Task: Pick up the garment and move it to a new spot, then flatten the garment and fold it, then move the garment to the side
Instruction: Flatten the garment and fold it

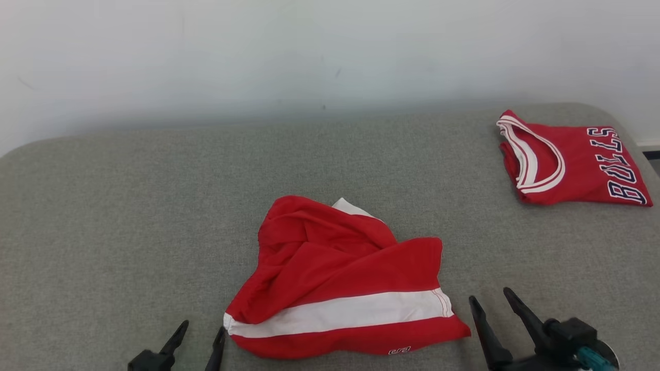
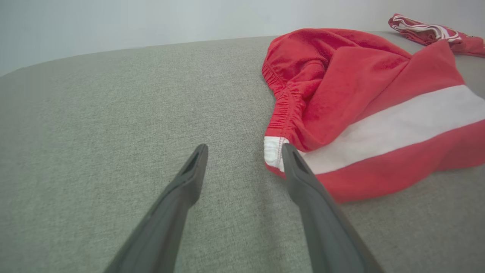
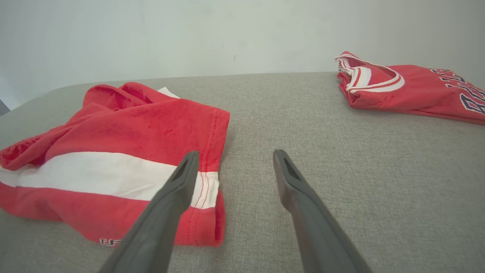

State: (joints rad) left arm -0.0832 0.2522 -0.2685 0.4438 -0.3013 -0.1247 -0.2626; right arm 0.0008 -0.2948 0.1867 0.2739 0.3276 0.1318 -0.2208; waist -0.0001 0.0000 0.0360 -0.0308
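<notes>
Grey woven fabric covers the broad padded surface [image 1: 129, 206] under a pale wall [image 1: 258, 51]. The left gripper [image 1: 202, 328] holds nothing, its two dark fingers spread, one tip just beside the white-striped left corner of the crumpled red cloth garment with a broad white band [image 1: 335, 278]. The right gripper [image 1: 490, 296] is also spread and empty, near the garment's stitched right hem. The garment lies in a heap between them. Well apart, at the far right edge, lies a folded red jersey with white trim and dark lettering [image 1: 572, 162].

garment [image 1: 340, 278]: red, white band | jersey [image 1: 572, 159]: red, white trim | surface [image 1: 129, 206]: grey
</notes>
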